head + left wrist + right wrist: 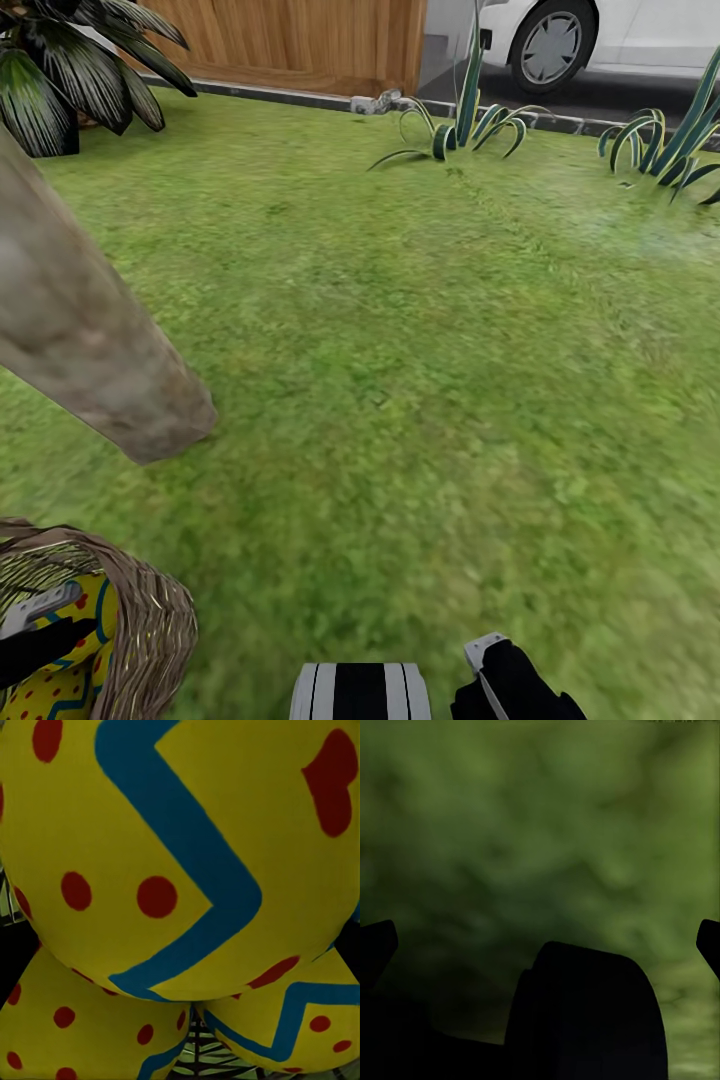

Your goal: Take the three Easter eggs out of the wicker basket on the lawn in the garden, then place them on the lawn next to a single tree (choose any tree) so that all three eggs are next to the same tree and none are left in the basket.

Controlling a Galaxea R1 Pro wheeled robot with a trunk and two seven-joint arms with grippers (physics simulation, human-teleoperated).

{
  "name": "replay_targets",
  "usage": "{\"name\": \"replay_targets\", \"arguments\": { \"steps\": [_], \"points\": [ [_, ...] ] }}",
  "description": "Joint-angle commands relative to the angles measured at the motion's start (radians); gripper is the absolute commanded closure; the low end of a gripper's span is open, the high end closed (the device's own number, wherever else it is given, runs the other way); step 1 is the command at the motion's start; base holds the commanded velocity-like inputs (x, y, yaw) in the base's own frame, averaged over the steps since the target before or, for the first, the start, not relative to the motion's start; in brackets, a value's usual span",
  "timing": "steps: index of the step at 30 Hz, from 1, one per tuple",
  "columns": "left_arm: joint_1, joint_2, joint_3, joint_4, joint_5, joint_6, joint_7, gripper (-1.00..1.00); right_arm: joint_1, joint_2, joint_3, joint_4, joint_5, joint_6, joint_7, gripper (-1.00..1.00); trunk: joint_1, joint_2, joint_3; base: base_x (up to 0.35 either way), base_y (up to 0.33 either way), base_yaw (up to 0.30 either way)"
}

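In the wicker basket [150, 620], left tool [40, 640] over Easter eggs [180, 855] (grip unclear), right tool [540, 937] spread.

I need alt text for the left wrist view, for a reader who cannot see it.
Three yellow Easter eggs with blue zigzag bands and red dots, seen very close: one large egg in front, two more partly behind it. Between them a patch of woven wicker basket shows.

Lawn [420, 400] bearing wicker basket [150, 620], tree [90, 340].
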Motion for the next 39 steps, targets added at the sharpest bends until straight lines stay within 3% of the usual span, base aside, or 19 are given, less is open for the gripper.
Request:
{"name": "replay_targets", "arguments": {
  "steps": [1, 39],
  "points": [
    [0.000, -0.001, -0.009, 0.001, 0.032, 0.009, -0.010, 1.00, 0.000, 0.000, 0.001, -0.001, 0.011, 0.005, 0.008, -1.00, 0.000, 0.000, -0.001, 0.000, 0.000, 0.000],
    [0.000, -0.012, -0.012, 0.006, 0.031, 0.009, -0.014, 1.00, -0.001, -0.002, 0.009, -0.001, 0.011, 0.006, 0.012, -1.00, 0.000, 0.000, -0.001, 0.000, 0.000, 0.000]
  ]
}}
